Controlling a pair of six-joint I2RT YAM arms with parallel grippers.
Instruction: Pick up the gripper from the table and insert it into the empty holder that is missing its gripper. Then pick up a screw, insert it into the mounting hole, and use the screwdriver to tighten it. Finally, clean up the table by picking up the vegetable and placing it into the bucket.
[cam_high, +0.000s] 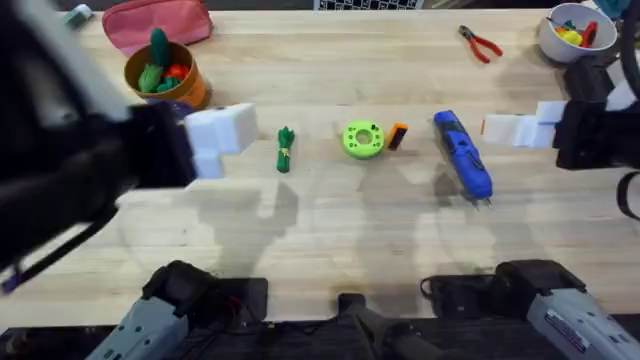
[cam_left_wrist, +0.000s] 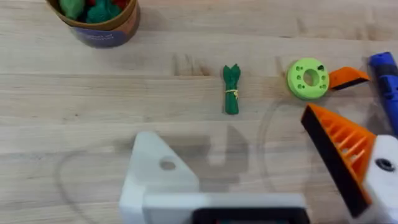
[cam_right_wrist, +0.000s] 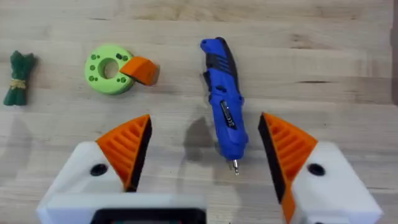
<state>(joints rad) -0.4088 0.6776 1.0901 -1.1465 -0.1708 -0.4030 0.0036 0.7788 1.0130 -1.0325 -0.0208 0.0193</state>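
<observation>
**A:** What's the top-down view giving you?

**B:** The left arm rises close under the camera, a big dark blur, so all I get of the left end effector (cam_high: 222, 135) is a white blocky bit near the bucket (cam_high: 166, 75). The vegetable (cam_high: 285, 150) lies flat on the worktop (cam_high: 330, 240) just beside it. Then a lime-green disc (cam_high: 362, 139) with a small orange piece touching its side, and the screwdriver (cam_high: 462, 156) a little further on. The right end effector (cam_high: 515, 130) sits near the edge of view, partly cut off. Red pliers (cam_high: 481, 43) and a white bowl (cam_high: 573, 33) sit at the back, a pink pouch (cam_high: 157, 22) behind the bucket.

**A:** And the left wrist cam?

**B:** The holder (cam_left_wrist: 163, 174) is the bare white finger mount with a visible hole; the other finger has its orange pad (cam_left_wrist: 339, 152). They're set wide with nothing between. The bucket is chopped off at the edge, and so is the blue screwdriver.

**A:** Right wrist?

**B:** Both orange fingers (cam_right_wrist: 127, 146) spread wide, empty, with the screwdriver's bit end lying between them on the wood. Whether they touch it, can't tell. The vegetable is clipped at the border.
</observation>
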